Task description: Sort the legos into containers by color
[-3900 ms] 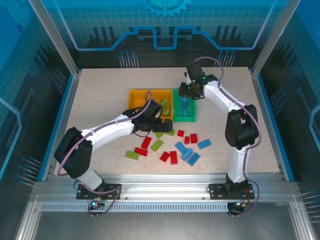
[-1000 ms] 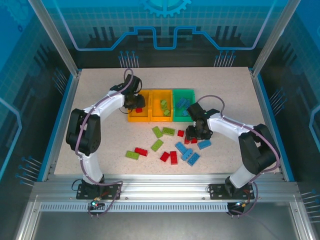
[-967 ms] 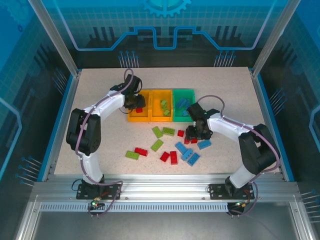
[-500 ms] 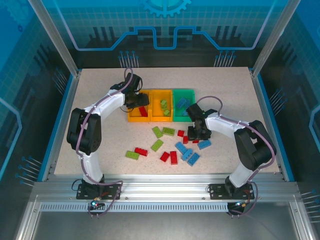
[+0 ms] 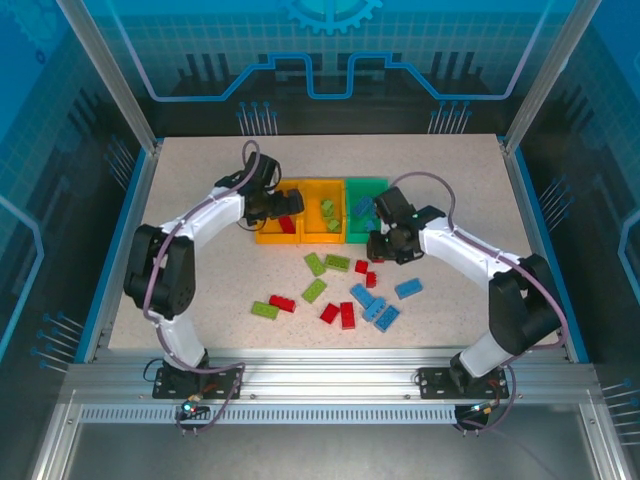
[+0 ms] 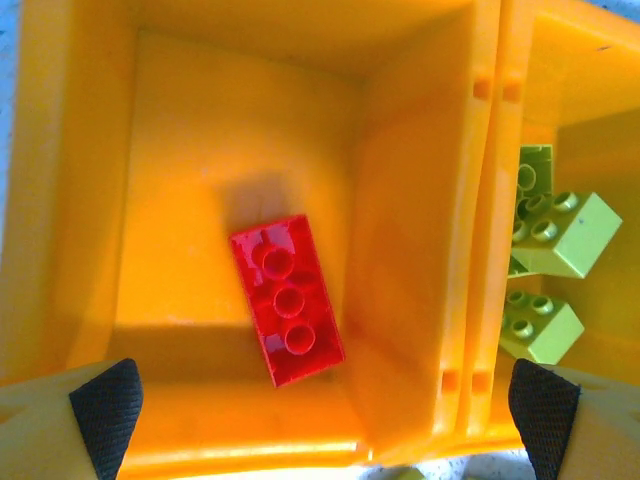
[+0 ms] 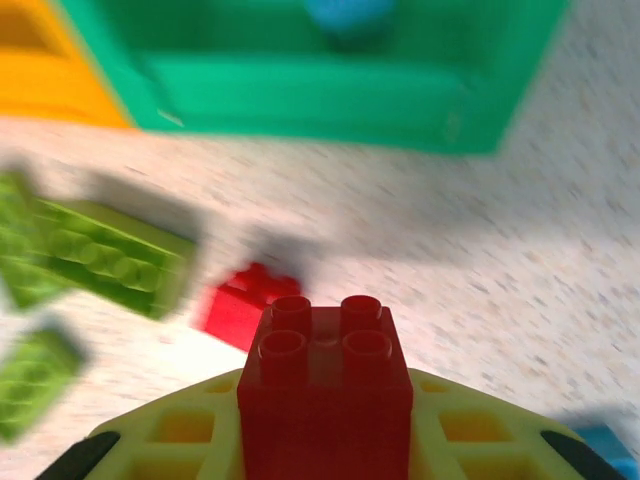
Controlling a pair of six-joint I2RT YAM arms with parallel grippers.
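Observation:
My left gripper (image 5: pixel 278 206) hangs open over the left orange-yellow container (image 5: pixel 262 232). A red lego (image 6: pixel 287 300) lies loose on that bin's floor between my wide-apart fingertips (image 6: pixel 105 405). The middle orange-yellow container (image 5: pixel 324 232) holds lime legos (image 6: pixel 560 235). The green container (image 5: pixel 372 187) holds blue ones (image 7: pixel 350 15). My right gripper (image 5: pixel 386 243) hovers just in front of the green bin, shut on a square red lego (image 7: pixel 325 380) that is lifted off the table.
Loose legos are scattered on the table before the bins: lime (image 5: pixel 315 263), red (image 5: pixel 347 315) and blue (image 5: pixel 373 308). Two red ones lie near my right gripper. Blue rails edge the table.
My left gripper opened and dropped the red lego into the left bin. My right gripper closed on a red lego among the loose ones and rose toward the bins.

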